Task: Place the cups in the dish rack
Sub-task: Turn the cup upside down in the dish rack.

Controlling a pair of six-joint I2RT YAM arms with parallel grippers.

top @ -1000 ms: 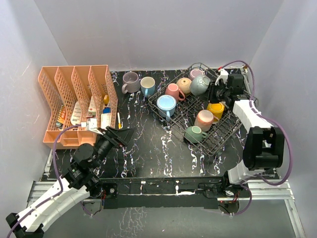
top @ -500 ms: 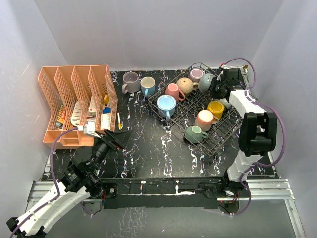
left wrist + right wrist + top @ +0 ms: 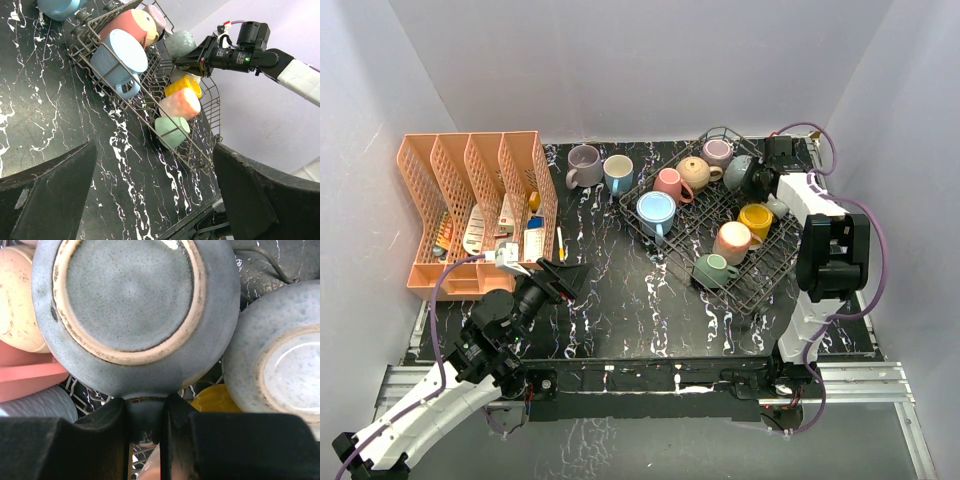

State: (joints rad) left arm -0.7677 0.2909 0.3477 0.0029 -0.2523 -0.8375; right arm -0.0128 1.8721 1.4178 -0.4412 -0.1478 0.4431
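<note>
Two cups outside the rack, a grey one gripped at its far right corner

Two cups, a mauve cup (image 3: 583, 165) and a blue cup (image 3: 618, 172), stand just left of the far end of the dish rack (image 3: 767, 283). Well left of the rack stands an orange organiser (image 3: 470, 200); the papers and small items in its slots are too small to make out. Inside the rack lie a pale blue cup (image 3: 656, 210), a pink cup (image 3: 670, 184), a tan cup (image 3: 695, 172), a yellow cup (image 3: 755, 219), a green cup (image 3: 712, 270) and others crowded close.

At the rack's far right corner the right hand (image 3: 146, 415) pinches the handle of a grey cup (image 3: 135, 305), whose underside faces the wrist camera. Whether that cup rests on the wires is hidden. A second grey cup (image 3: 280, 355), cut off by the frame, sits just beside it.

The left hand (image 3: 570, 272), spread wide and holding nothing, hovers off the rack's near left side. It hangs above the surface (image 3: 640, 310), which is black with white veins. Pale walls (image 3: 640, 70) enclose the scene.
</note>
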